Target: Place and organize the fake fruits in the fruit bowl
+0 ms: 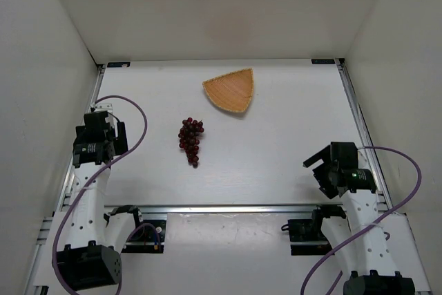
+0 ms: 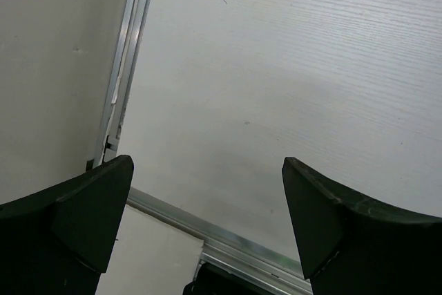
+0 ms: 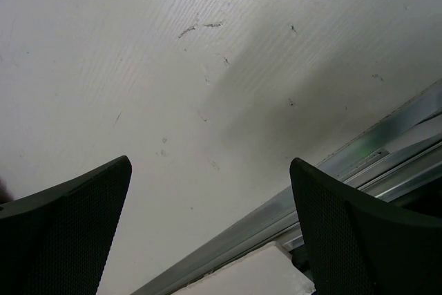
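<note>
Noting the state at this moment: none of the task is done, judging from how things lie.

- Grapes [image 1: 190,140]: one dark red bunch lying on the bare desk [image 1: 290,122], a little left of centre, with its narrow end pointing toward the arms.
- Fruit bowl [image 1: 229,89]: farther back and slightly right of the grapes, apart from them, with nothing in it.
- Left pincer [image 2: 207,164]: jaws spread wide with nothing between them. Only desk surface and the edge rail [image 2: 228,240] show below it.
- Right pincer [image 3: 210,164]: also wide apart and holding nothing, with bare desk beneath.
- Both arms sit out at the sides, well apart from the grapes and the bowl.

Remaining, as I judge it, is everything: reach the bunch, grip it, carry it back and set it inside the bowl. The left arm looks the nearer of the two.
</note>
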`<action>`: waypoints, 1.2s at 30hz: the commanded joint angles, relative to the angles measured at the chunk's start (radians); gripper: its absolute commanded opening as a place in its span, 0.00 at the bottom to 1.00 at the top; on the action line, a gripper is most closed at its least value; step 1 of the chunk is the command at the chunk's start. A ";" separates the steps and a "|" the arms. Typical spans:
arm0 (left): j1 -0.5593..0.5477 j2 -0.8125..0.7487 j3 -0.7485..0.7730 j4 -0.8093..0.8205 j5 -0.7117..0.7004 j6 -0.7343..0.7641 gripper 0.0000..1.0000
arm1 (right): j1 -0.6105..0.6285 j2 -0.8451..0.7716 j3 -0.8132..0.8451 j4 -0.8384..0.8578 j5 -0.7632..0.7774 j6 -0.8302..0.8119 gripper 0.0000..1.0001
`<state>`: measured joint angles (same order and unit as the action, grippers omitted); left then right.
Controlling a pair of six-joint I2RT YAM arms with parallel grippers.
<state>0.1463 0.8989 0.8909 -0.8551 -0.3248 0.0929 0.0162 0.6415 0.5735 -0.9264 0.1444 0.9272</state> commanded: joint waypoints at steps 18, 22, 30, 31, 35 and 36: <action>-0.585 0.648 0.693 -0.257 -0.032 0.358 1.00 | 0.158 0.320 0.270 0.098 0.101 -0.248 0.99; -0.585 0.857 0.844 -0.346 0.257 0.229 1.00 | 0.232 0.424 0.354 0.124 0.101 -0.257 0.99; -0.585 1.009 0.729 -0.223 0.349 0.153 1.00 | 0.349 0.592 0.445 0.179 0.089 -0.237 0.99; -0.585 1.026 0.729 -0.223 0.366 0.153 1.00 | 0.349 0.607 0.456 0.179 0.089 -0.237 0.99; -0.585 1.113 0.772 -0.213 0.470 0.134 1.00 | 0.360 0.681 0.509 0.179 0.080 -0.237 0.99; -0.585 1.124 0.786 -0.200 0.509 0.134 1.00 | 0.360 0.681 0.519 0.179 0.080 -0.246 0.99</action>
<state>-0.4412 2.0132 1.6321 -1.0924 0.0551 0.2520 0.3733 1.3121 1.0348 -0.7673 0.2146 0.6968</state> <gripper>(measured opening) 0.998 0.993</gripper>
